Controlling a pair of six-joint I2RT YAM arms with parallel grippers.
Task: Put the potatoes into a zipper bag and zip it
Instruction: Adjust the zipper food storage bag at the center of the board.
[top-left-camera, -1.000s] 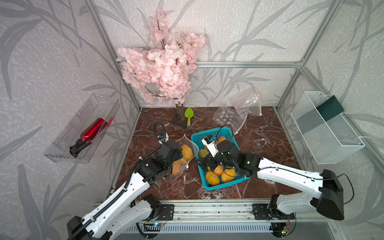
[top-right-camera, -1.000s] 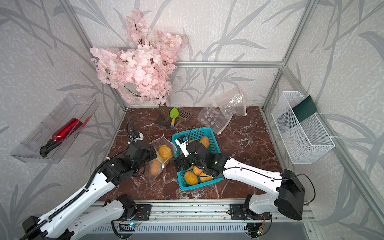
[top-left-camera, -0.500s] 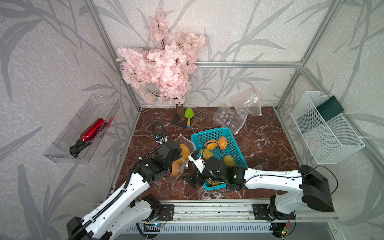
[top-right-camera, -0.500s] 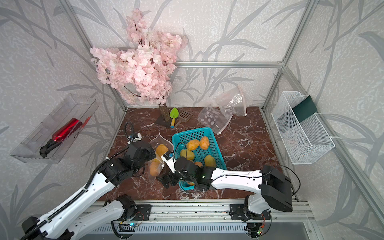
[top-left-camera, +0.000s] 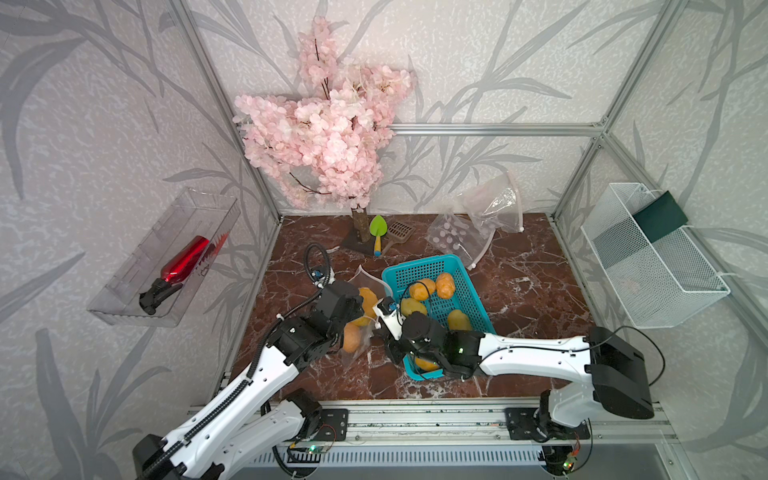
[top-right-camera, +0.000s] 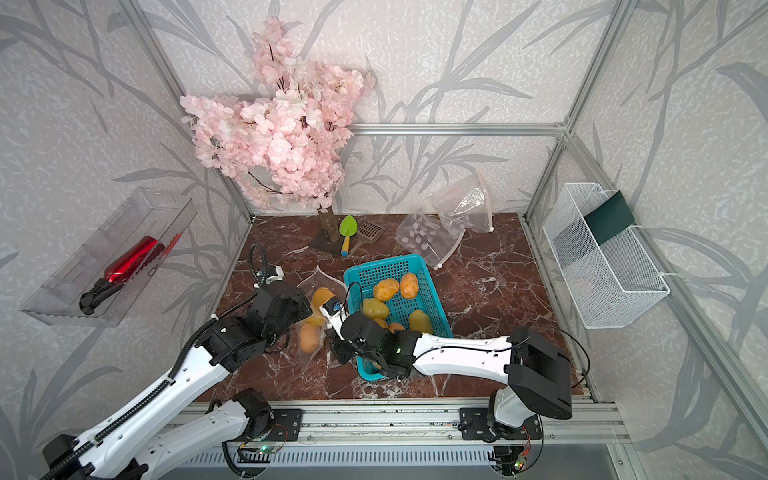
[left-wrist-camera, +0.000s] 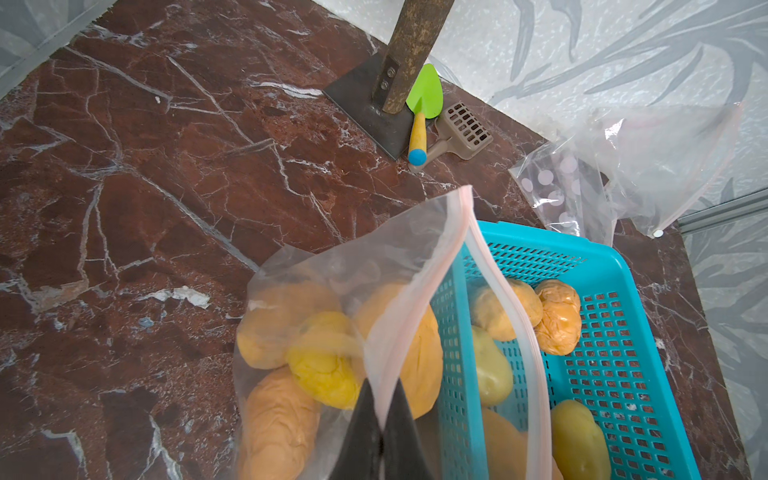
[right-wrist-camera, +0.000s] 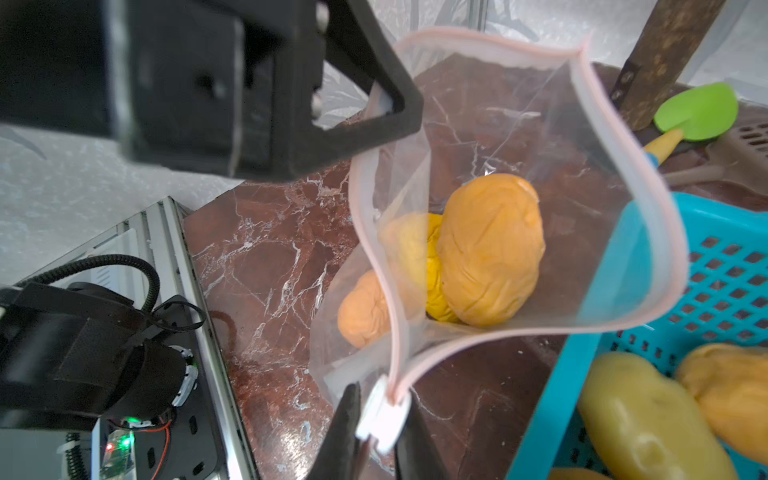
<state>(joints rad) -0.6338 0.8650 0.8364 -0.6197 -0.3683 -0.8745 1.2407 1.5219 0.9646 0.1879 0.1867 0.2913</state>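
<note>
Standing on the red-brown, white-veined marble table (top-left-camera: 519, 282), the bag (right-wrist-camera: 498, 116) is soft clear film, creased, with a pale pink zip strip round its mouth. The mouth gapes in a wavy loop. The bag sits just beside the basket (top-left-camera: 419, 264), on the side nearer the left arm. Its film overlaps the basket wall in the left wrist view; whether they touch cannot be told.

Potatoes (right-wrist-camera: 490, 249): oval, lumpy, matte, skin wrinkled. Most are yellow-orange. One in the bag is bright yellow, and two in the basket are paler and greenish. At least three lie piled at the bottom of the bag, pressed against one another. Four show loose on the basket floor in both top views, and others are partly hidden under the right arm.

Basket: rigid teal plastic, rectangular, with walls and floor pierced by a grid of small slots.

Left gripper (left-wrist-camera: 381, 395): black wedge-shaped fingers pressed together on the bag's rim, holding that lip up.

Right gripper (right-wrist-camera: 379, 432): black fingers closed on the white, rounded slider (right-wrist-camera: 384, 409) at the end of the zip strip, well along the rim from the left gripper's hold.

At the back of the table lie two other bags (top-left-camera: 494, 203), clear and crumpled, one printed with white dots.
</note>
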